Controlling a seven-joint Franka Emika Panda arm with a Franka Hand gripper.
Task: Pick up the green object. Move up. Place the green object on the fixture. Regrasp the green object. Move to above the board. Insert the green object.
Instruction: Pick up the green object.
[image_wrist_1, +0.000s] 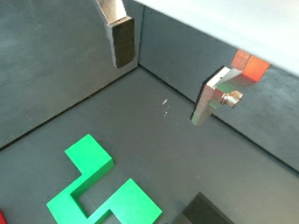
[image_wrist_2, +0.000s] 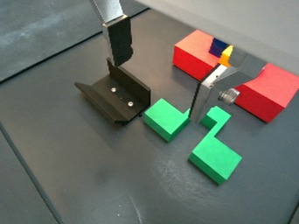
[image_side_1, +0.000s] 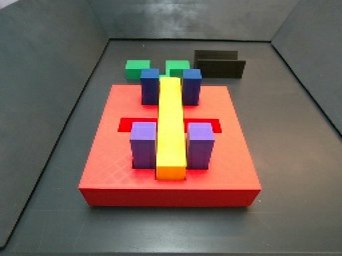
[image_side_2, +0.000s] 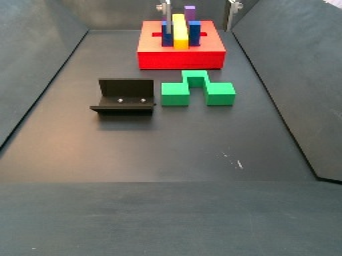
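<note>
- the tool (image_wrist_2: 167, 74) hangs above the dark floor (image_side_2: 160, 170), its two silver fingers (image_wrist_2: 118, 39) spread apart with nothing between them; both wrist views show the gap empty.
- the green object (image_wrist_2: 191, 133) lies flat on the floor, untouched, below the open fingers in a wrist view; it also shows in a side view (image_side_2: 197, 89) and in a wrist view (image_wrist_1: 96, 188).
- in a side view the green object sits between the fixture (image_side_2: 124, 97) and the wall on the far side, just in front of the board (image_side_2: 183, 50) but apart from it.
- the fixture stands just beside the green object, with a narrow gap between them, in a wrist view (image_wrist_2: 115, 94).
- the board carries a long yellow bar (image_side_1: 170, 125) down its middle, with purple blocks (image_side_1: 144, 143) on both sides near one end and blue blocks (image_side_1: 191, 83) at the other.
- in that side view the green object (image_side_1: 139, 69) peeks out behind the board, with the fixture (image_side_1: 221, 64) to one side.
</note>
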